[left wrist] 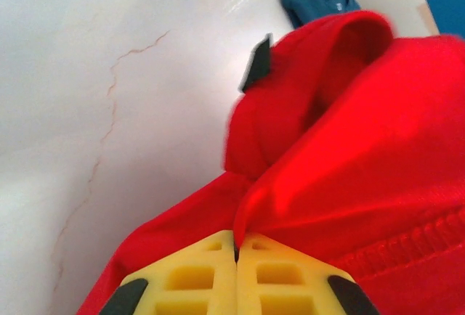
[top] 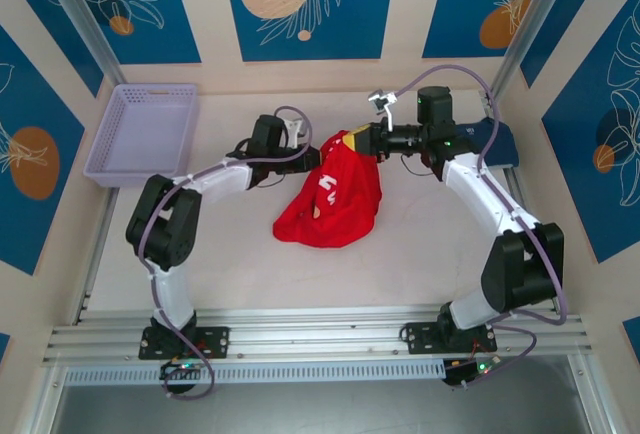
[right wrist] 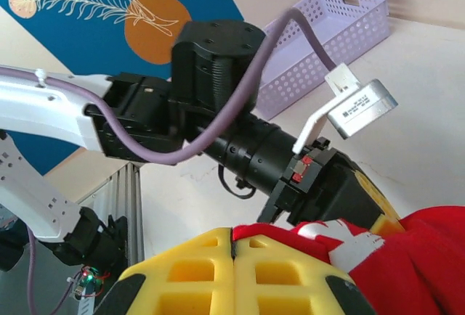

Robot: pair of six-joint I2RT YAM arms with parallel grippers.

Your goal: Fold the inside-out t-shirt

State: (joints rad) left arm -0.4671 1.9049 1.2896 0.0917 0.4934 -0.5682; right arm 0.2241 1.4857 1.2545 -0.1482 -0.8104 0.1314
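Rails (top: 320,329) of bare metal along the bottom of the overhead frame carry both arm bases, and from there the arms bow outward and meet over the middle of the pale tabletop (top: 250,274). There the red t-shirt (top: 335,194) hangs in a crumpled bunch, its lower part resting on the tabletop at frame centre and its upper edge lifted. The left fingers (left wrist: 235,257) are pressed together on a fold of red cloth. The right fingers (right wrist: 233,241) are likewise pressed together, with red cloth and a white label at their tips, so each appears to be pinching the shirt. Held close together like this, the two grips probably serve to raise the cloth so it can be shaken or spread flat before any fold; it is far from laid out. Beyond it, a lavender basket (top: 140,134) sits at the upper left and a navy shirt (top: 500,139) lies behind the right arm at the upper right, both apart from the red one. Cream walls with blue leaf-print panels (top: 300,4) close the space.
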